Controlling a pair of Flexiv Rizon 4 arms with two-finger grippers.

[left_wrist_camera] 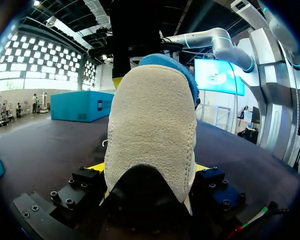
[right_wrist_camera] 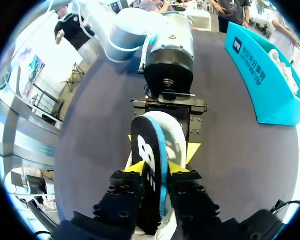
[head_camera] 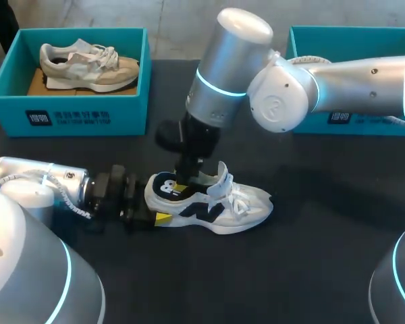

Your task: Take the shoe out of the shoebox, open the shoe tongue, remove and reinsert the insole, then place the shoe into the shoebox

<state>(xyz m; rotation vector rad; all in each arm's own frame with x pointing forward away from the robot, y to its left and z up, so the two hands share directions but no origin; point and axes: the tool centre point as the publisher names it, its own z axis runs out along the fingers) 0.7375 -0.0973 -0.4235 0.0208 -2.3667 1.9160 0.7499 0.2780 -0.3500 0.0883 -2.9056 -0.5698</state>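
Note:
A white sneaker [head_camera: 239, 206] with black side marks lies on the black table, toe pointing right. My left gripper [head_camera: 155, 214] comes in from the left and clasps its heel [left_wrist_camera: 150, 135]; its yellow tips [left_wrist_camera: 96, 167] press on both sides. My right gripper [head_camera: 186, 179] hangs over the shoe's opening, shut on a black insole [right_wrist_camera: 146, 145] with a blue edge and white print. The insole [head_camera: 167, 185] stands partly out of the shoe at the heel. In the right wrist view that gripper [right_wrist_camera: 157, 169] has a yellow fingertip [right_wrist_camera: 136, 167] against each face of the insole.
A teal shoebox [head_camera: 67, 115] at the back left holds a beige sneaker [head_camera: 88, 64]. A second teal box [head_camera: 364, 121] stands at the back right, under my right arm. Black tabletop [head_camera: 310, 256] spreads in front of and to the right of the shoe.

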